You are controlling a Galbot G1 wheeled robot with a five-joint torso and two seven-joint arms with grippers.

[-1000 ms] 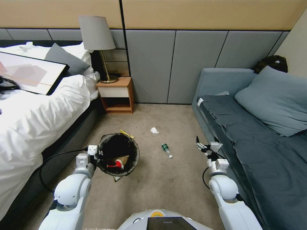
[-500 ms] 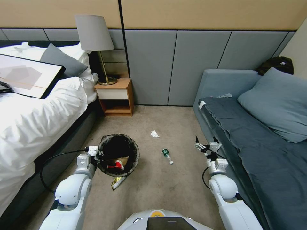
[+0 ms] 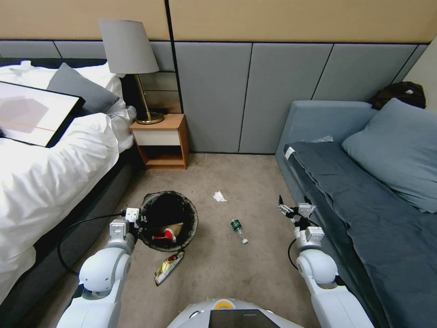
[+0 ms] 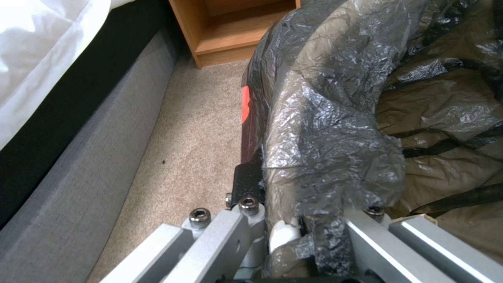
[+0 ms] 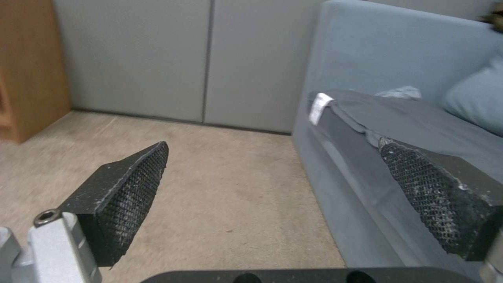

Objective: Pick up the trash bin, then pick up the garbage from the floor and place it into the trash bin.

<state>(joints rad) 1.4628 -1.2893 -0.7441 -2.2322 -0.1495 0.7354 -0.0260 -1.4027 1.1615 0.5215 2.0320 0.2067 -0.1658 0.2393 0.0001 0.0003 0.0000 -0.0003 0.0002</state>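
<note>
Left gripper (image 4: 293,232) clamps trash bin (image 3: 168,221) rim; right gripper (image 5: 283,188) fingers apart.

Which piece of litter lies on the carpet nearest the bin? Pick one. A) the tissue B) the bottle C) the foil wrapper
C: the foil wrapper lies just beside the bin, which the left gripper holds by its rim, while the bottle and tissue lie farther off toward the sofa side.

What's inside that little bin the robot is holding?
In the trash bin, held by the left gripper: a black liner, a brown paper bag and a red-and-white wrapper. Anything beneath them is hidden.
</note>
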